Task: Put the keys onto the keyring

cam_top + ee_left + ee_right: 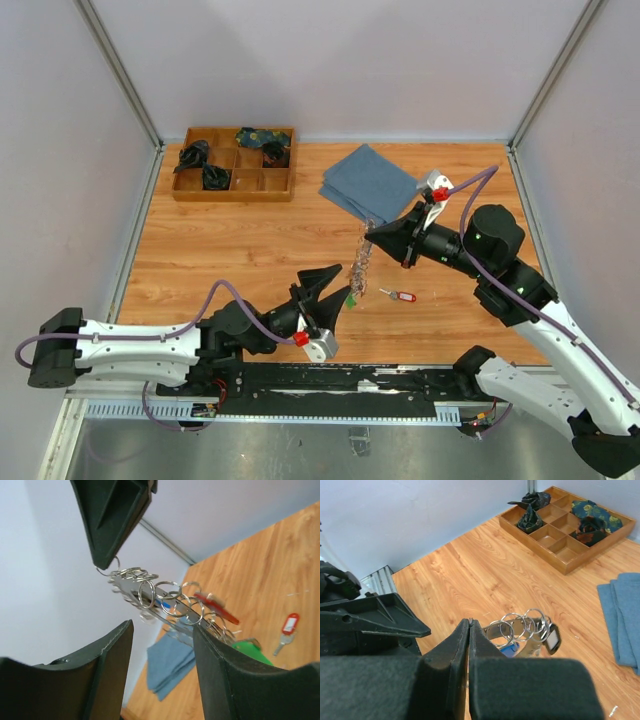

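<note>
So, my right gripper point(369, 236) is pinched fully together on the top end of the keyring point(360, 265). The grip is right at the fingertips, and the whole bunch hangs off it in the air above the table point(230, 250). From my left wrist camera you can see a small wire loop caught at the very tip of those closed fingers. The rest of the rings and keys are strung out below it in a slanted row.

My left gripper point(344, 282) has its jaws standing apart with nothing clamped in them. It sits at the lower end of the bunch, and in its own wrist view the rings line up in the gap between the two fingers point(107, 675). A green tag point(252, 652) at the bottom of the bunch is just beside one finger. Touching or not, I can't tell.

One loose key with a red tag point(401, 296) lies flat on the wood, just right of the hanging bunch and apart from both grippers. Further back there's a folded blue cloth point(370, 182), plus a wooden tray point(240, 194) off to the far left.
</note>
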`<state>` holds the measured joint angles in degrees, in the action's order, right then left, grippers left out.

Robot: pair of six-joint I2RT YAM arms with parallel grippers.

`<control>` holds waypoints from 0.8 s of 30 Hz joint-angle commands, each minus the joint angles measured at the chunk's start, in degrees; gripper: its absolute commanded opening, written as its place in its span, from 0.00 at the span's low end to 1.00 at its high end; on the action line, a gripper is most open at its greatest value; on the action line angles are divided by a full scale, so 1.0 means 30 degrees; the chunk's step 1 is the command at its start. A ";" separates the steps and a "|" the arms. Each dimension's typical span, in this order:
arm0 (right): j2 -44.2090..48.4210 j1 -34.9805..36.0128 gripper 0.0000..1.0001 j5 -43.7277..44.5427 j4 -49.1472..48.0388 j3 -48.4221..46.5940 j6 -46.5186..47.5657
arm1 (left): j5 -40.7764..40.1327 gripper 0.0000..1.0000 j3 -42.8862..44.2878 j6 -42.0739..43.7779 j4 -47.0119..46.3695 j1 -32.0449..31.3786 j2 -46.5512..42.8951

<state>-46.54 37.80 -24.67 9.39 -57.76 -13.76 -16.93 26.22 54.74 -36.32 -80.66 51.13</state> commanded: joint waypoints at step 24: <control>-0.0073 -0.0301 0.00 -0.2437 -0.0287 -0.1760 -0.1774 | 0.0921 0.44 -0.0124 0.5672 -0.7442 -0.0665 0.2561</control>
<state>-47.31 37.80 -30.70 11.88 -61.17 -17.67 -14.57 24.18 69.93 -54.37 -81.89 57.60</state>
